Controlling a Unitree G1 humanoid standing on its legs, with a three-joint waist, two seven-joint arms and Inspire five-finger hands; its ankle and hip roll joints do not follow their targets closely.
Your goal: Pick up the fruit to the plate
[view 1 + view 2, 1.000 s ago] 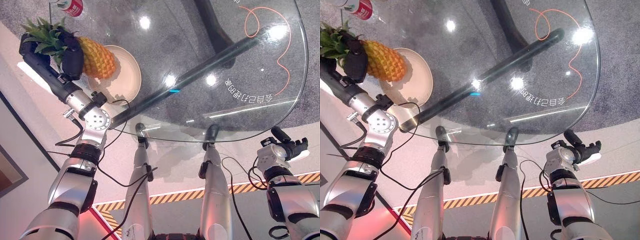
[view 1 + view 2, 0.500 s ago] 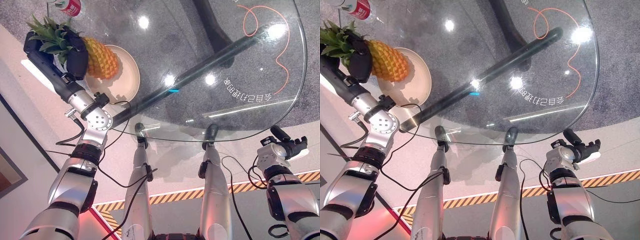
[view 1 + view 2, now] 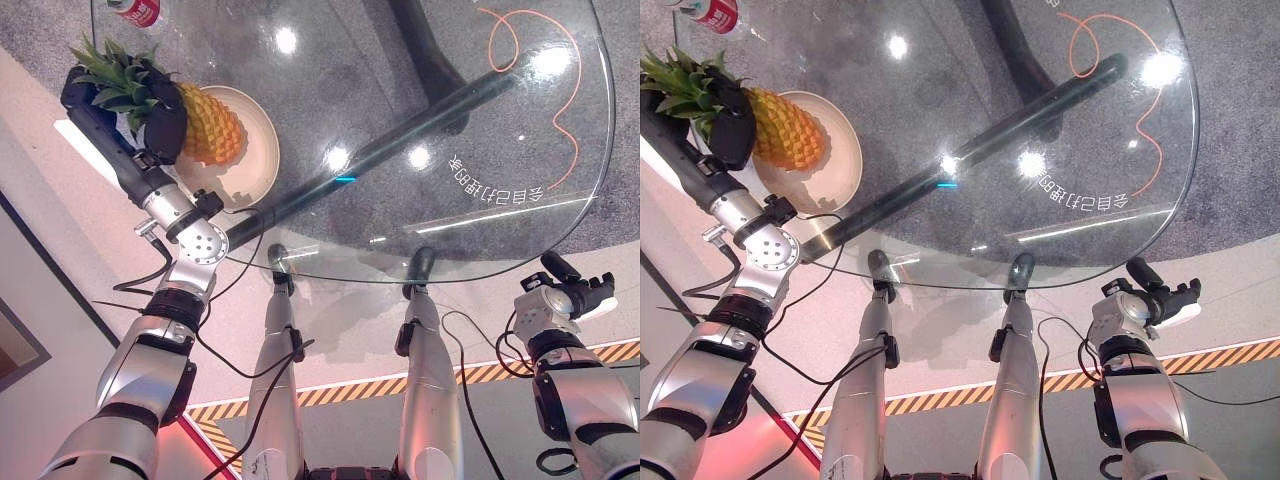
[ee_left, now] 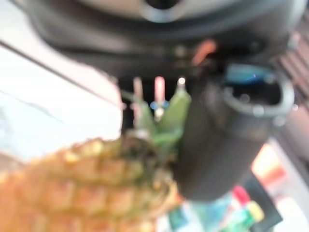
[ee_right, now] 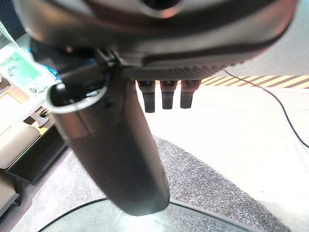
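A round glass table [image 3: 470,150] spreads ahead of both hands, its dark crossbar [image 3: 400,140] running under the glass. An orange printed line curls beyond the right hand. Past the left hand stands what seems a red-labelled bottle [image 3: 135,12].

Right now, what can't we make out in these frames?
- Whether the pineapple touches the plate or hangs above it: head views look from above, and the left wrist view is blurred.
- Left hand grip: leaves hide parts of the curled fingers.
- Bottle: cut off by the top edge.
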